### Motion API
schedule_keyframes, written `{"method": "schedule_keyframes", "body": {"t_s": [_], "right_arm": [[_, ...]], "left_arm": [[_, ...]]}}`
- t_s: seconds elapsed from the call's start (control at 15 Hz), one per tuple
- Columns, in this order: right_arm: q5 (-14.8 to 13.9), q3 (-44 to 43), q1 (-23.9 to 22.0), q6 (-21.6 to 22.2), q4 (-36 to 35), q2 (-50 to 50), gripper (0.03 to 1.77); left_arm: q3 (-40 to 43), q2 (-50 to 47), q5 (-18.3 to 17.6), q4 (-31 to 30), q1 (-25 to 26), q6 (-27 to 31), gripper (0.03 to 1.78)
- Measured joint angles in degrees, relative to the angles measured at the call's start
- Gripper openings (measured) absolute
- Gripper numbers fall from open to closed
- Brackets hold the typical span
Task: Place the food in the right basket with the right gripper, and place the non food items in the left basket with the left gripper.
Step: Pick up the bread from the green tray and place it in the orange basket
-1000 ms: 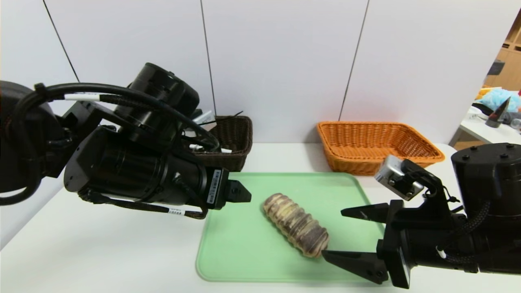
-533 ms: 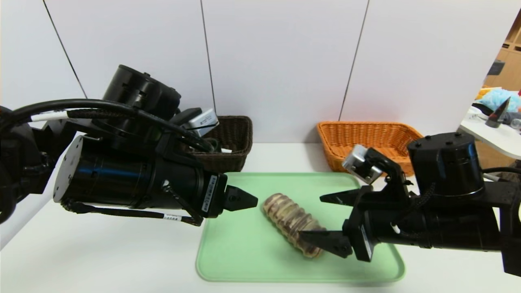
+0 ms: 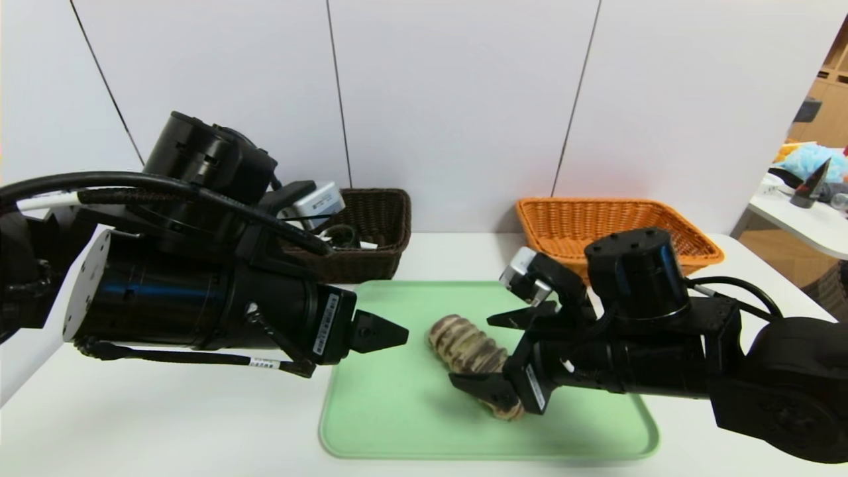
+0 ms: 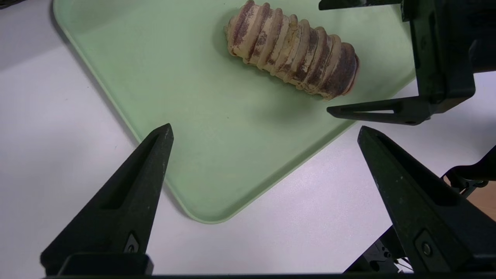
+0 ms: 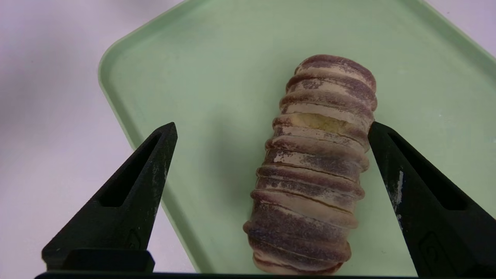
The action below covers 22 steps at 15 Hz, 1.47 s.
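The food, a tan roll with brown and purplish stripes (image 3: 464, 344) (image 4: 294, 58) (image 5: 317, 166), lies slantwise on a green tray (image 3: 397, 411). My right gripper (image 3: 472, 350) (image 5: 272, 128) is open and straddles the roll's near end, one finger on each side; the far finger's tip (image 5: 381, 143) is right at the roll's flank. My left gripper (image 3: 391, 330) (image 4: 265, 128) hangs open and empty over the tray's left edge, pointing at the roll. The left basket (image 3: 381, 222), dark brown, stands behind the left arm, its contents mostly hidden. The right basket (image 3: 616, 232), orange, stands at the back right.
The white table (image 3: 165, 424) carries the tray and both baskets, with a white wall close behind. A side table with odds and ends (image 3: 811, 199) stands off to the far right. The bulky left arm blocks much of the left half.
My right gripper has travelled left over the tray until its open fingers bracket the roll. The left arm has turned a little; its gripper still hangs open.
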Motion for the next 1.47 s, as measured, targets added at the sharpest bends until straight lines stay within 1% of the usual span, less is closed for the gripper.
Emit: {"method": "schedule_keyframes", "body": {"t_s": [0.13,0.33,0.47,0.73,0.93,1.13,1.27,1.33,1.47], "right_arm": [[-2.76,-0.38,0.79,0.0,-0.02,1.12,1.7],[-8.02,-2.3,2.61,0.38,0.87,2.47,1.7],[-12.01,-4.21,3.72,1.23,3.78,3.11,1.7],[-17.43,-8.55,5.71,5.29,11.53,3.61,1.7],[-19.33,-10.91,6.66,7.62,15.71,3.96,1.7],[-22.61,-12.18,7.46,8.28,17.43,4.79,1.7],[-23.16,-12.46,7.63,8.91,17.54,5.42,1.7],[-23.2,-12.81,7.68,9.94,17.7,5.68,1.7],[-23.27,-13.95,7.68,11.53,19.85,6.25,1.7]], "left_arm": [[0.27,-0.35,-0.02,-0.02,0.17,0.3,1.69],[0.35,-0.52,0.0,-0.4,0.15,0.41,1.69],[0.38,-0.59,0.0,-0.41,0.15,0.41,1.69],[0.33,-0.59,0.0,-0.51,0.15,0.44,1.69],[0.22,-0.59,0.0,-0.52,0.15,0.48,1.69],[0.02,-0.55,0.0,-0.52,0.13,0.56,1.69],[-0.04,-0.5,-0.02,-0.52,0.13,0.56,1.69],[-0.04,-0.48,-0.02,-0.52,0.13,0.59,1.69],[-0.04,-0.46,0.0,-0.55,0.13,0.61,1.69]]}}
